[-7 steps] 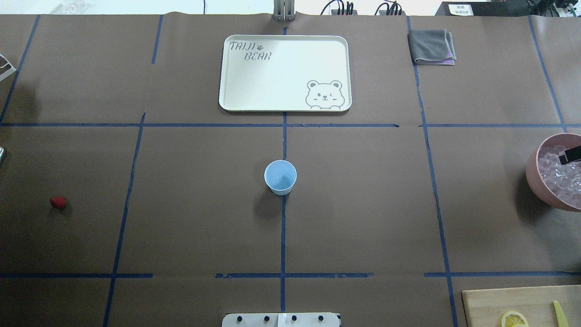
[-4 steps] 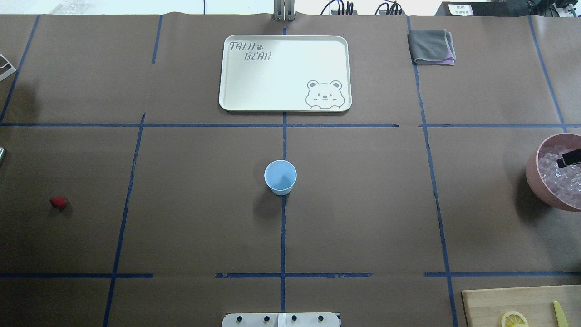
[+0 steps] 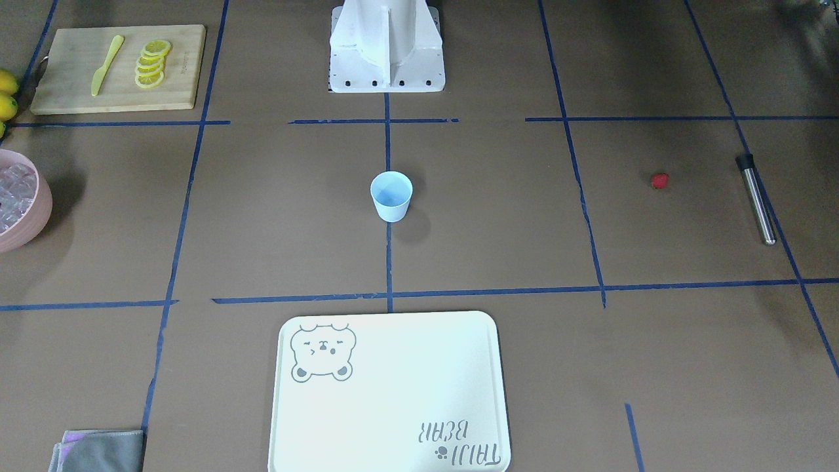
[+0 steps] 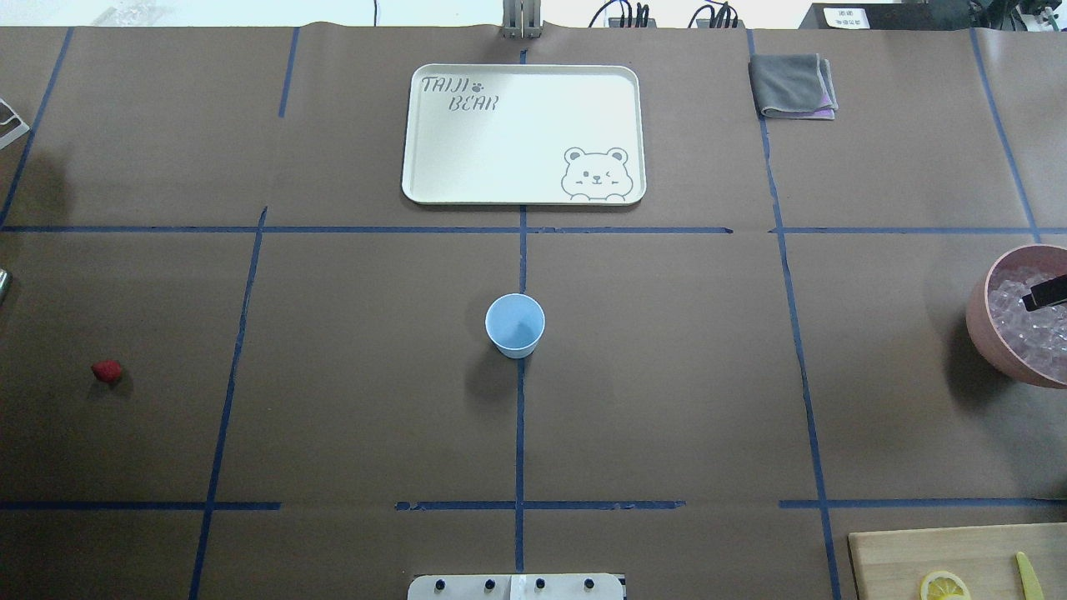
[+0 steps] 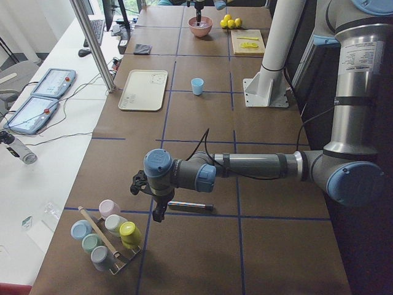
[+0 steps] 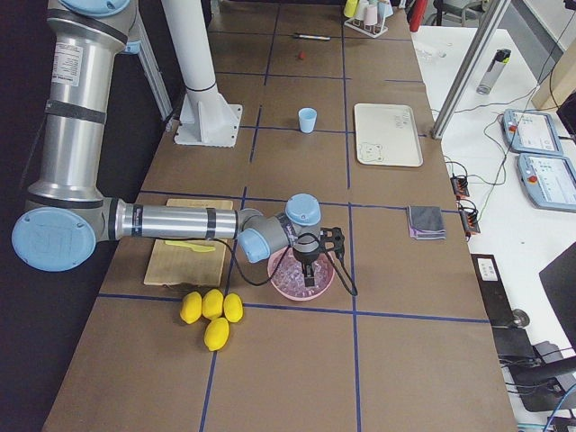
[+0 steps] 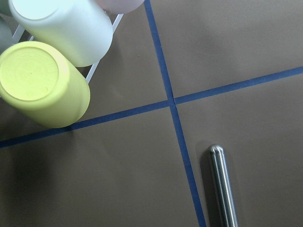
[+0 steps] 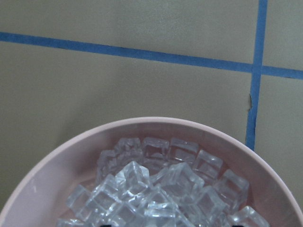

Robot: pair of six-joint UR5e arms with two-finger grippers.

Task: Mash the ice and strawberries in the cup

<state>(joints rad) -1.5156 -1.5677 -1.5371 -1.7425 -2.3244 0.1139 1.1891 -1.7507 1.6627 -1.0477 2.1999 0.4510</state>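
Only the right claw [image 4: 1049, 292] has shifted since a second ago. Its dark tip over the pink bowl [image 4: 977, 321] now sits a touch nearer the robot in the overhead view, while everything else lies as it did. It hangs above the ice [image 8: 156, 189] heaped in that bowl. Its fingers are well apart, though I cannot tell whether they touch a cube. The left claw [image 5: 158, 211] points down just beside the steel rod [image 3: 756, 200] lying on the worktop [image 4: 667, 375], near a rack of pastel tumblers [image 5: 110, 236]; its opening cannot be judged. Further out, the strawberry [image 4: 107, 371] lies alone on the robot's left, well apart from the pale-blue cup [image 4: 515, 325], which stands upright at the centre. Beyond the cup rests the bear tray [image 4: 523, 133].
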